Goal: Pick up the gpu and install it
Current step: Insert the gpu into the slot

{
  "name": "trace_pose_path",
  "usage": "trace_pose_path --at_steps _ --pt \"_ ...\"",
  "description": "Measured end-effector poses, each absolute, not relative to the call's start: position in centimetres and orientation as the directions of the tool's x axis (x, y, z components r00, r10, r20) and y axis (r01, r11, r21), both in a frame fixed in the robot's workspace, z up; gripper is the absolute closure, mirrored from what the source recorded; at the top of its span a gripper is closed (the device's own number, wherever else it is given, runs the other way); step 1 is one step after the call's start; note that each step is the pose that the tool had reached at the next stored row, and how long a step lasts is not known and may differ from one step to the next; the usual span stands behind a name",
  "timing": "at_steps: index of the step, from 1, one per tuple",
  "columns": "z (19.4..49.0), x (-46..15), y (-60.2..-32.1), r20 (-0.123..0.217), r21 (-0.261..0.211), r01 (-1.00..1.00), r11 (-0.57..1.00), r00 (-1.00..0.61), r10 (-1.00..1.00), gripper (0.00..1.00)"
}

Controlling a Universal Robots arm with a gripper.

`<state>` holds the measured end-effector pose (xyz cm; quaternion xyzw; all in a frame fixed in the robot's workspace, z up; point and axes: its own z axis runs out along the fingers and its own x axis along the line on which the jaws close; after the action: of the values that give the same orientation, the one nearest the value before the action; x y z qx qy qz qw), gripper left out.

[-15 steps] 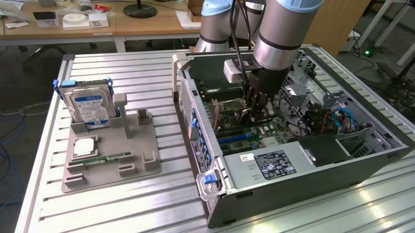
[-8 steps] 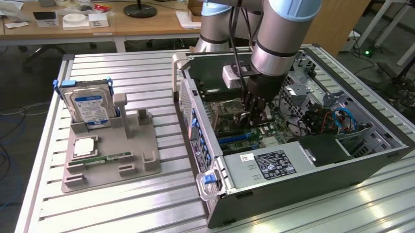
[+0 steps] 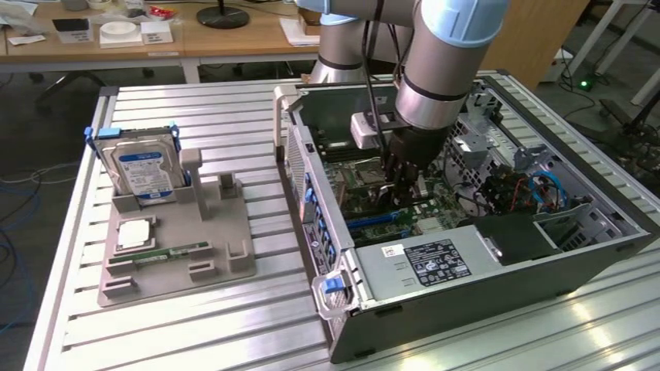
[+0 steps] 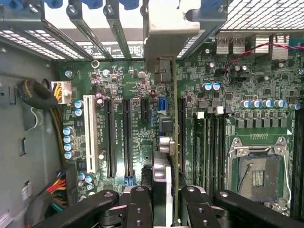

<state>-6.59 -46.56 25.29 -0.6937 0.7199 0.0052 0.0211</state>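
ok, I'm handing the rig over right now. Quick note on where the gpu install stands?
Gripper: shut on the gpu, holding it edge-on.
Gpu: inside the open PC case, over the motherboard, lined up along a long black slot.
Done: gpu picked up and carried into the case.
Left: cannot tell whether it is seated in the slot; not yet released.
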Motion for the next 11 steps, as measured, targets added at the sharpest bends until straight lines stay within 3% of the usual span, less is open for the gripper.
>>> trace_pose_path --at_steps 11 --pt "24.3 -7.3 -46.5 -0.038 -0.022 -0.999 0.038 -0.037 -0.999 0.72"
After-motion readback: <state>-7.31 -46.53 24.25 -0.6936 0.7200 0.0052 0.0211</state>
